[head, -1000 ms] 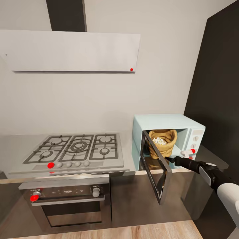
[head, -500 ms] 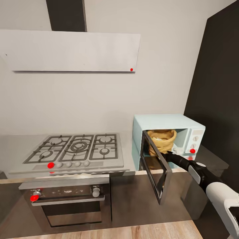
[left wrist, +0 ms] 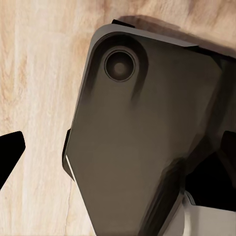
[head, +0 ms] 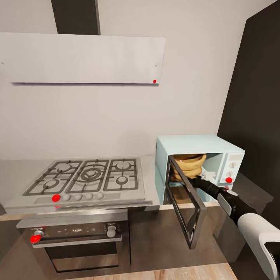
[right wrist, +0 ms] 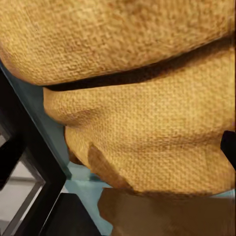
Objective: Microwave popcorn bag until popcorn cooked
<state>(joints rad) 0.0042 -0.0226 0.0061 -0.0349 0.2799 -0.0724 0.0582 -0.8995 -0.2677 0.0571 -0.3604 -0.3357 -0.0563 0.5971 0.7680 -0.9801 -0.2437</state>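
**Reaching into the open microwave toward the popcorn bag**

Sitting at the right centre of the head view, the pale mint-blue microwave (head: 196, 144) rests on the grey desk (head: 153, 202) with its dark glass door (head: 186, 206) swung open toward the camera. The orange-tan popcorn bag (head: 189, 165) stands inside the cavity, its rolled rim just under the roof. The right arm (head: 233, 206) rises from the lower right corner and runs into the opening beside the bag; its gripper is hidden there, so whether it is spread or pinching cannot be told. The right wrist view shows the bag's woven folds (right wrist: 142, 123) very close, on the blue cavity floor (right wrist: 83, 172). The left wrist view looks down on a dark robot part (left wrist: 142, 142) over wooden floor (left wrist: 39, 73). Left of the microwave lies the steel gas hob (head: 87, 177), an oven (head: 77, 241) below, a white hood (head: 81, 58) above.
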